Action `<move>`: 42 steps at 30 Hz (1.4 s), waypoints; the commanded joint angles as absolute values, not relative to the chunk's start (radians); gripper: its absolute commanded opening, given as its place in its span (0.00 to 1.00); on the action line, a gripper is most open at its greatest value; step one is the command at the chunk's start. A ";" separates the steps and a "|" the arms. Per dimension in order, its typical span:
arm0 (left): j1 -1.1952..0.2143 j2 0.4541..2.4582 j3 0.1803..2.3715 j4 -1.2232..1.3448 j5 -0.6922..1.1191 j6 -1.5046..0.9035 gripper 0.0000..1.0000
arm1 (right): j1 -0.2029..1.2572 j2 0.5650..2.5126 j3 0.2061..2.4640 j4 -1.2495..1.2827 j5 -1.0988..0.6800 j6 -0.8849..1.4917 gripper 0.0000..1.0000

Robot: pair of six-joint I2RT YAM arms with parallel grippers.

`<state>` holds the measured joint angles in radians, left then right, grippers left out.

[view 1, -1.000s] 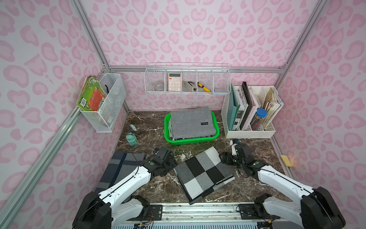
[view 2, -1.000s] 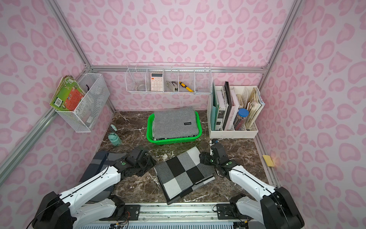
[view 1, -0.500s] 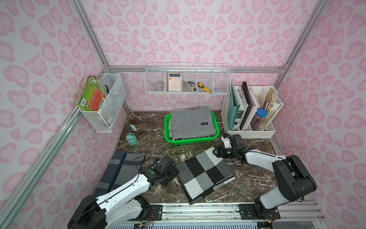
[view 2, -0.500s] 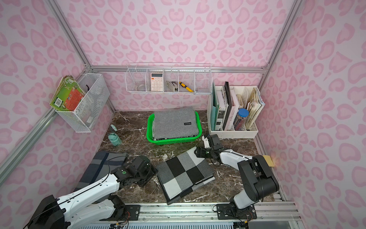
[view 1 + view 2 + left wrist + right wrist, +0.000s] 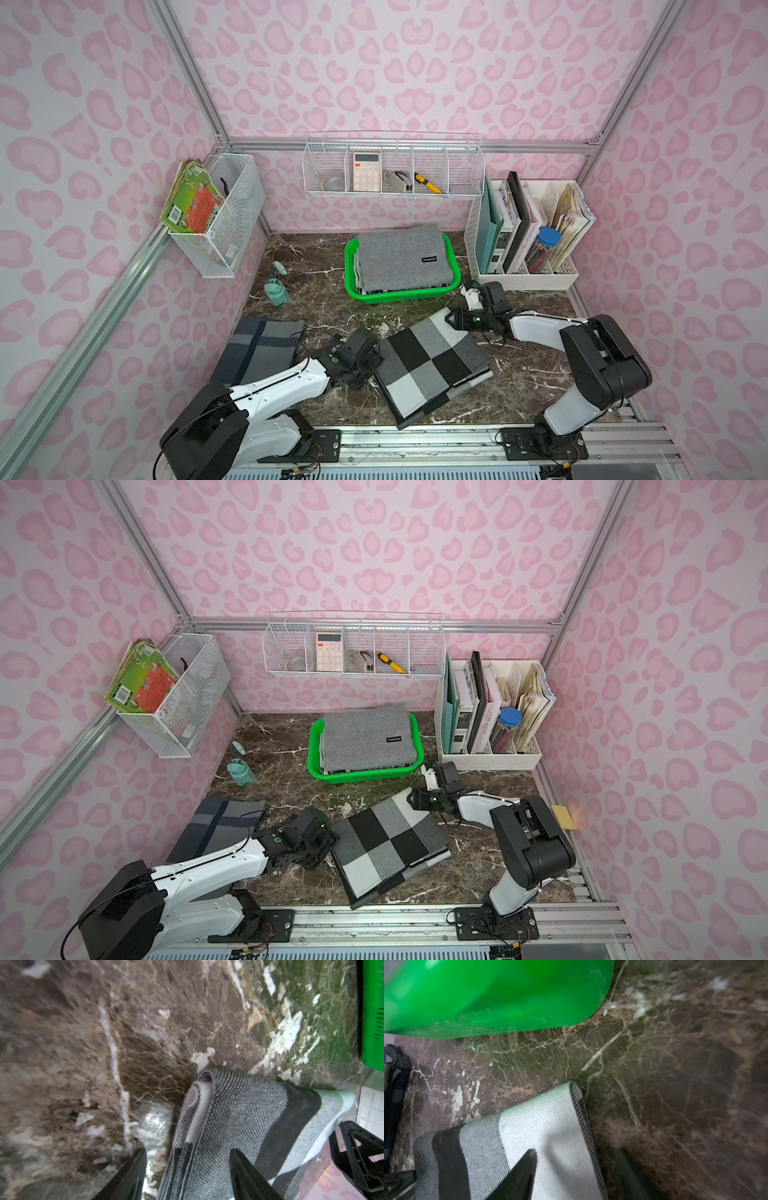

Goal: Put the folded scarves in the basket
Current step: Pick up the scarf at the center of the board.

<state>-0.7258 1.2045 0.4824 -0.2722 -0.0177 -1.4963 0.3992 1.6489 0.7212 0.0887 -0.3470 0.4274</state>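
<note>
The folded scarf (image 5: 432, 365) (image 5: 392, 850), checked in black, grey and white, lies flat on the marble table in front of the basket. The green basket (image 5: 403, 293) (image 5: 361, 776) stands behind it and holds a plain grey folded scarf (image 5: 401, 257). My left gripper (image 5: 376, 361) (image 5: 188, 1150) is open at the checked scarf's left corner (image 5: 239, 1109), one finger over the cloth and one over the marble. My right gripper (image 5: 451, 320) (image 5: 577, 1150) is open at the scarf's far right corner (image 5: 546, 1118), straddling its edge the same way, with the basket (image 5: 498, 991) just beyond.
A dark plaid folded cloth (image 5: 257, 349) lies at the left, beside my left arm. A small teal bottle (image 5: 276, 293) stands left of the basket. A white file organizer (image 5: 528, 249) fills the back right corner. White wire baskets (image 5: 392, 166) hang on the walls.
My left gripper has slid forward to the scarf's left corner. My right arm has folded back and brought its gripper onto the far right corner. Both jaws have narrowed.
</note>
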 commanded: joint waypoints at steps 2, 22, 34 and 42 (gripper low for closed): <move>-0.726 1.234 0.466 -0.281 -0.042 -1.510 0.60 | 0.415 1.666 0.705 0.021 -0.340 0.469 0.59; -0.693 1.423 0.539 -0.124 0.080 -1.304 0.27 | 0.502 1.607 0.592 0.107 -0.291 0.620 0.27; -0.612 1.270 0.568 -0.193 0.132 -1.114 0.00 | 0.531 1.384 0.548 0.113 -0.228 0.705 0.00; -0.600 1.165 0.660 -0.391 0.085 -0.935 0.00 | 0.541 1.261 0.564 0.110 -0.145 0.695 0.00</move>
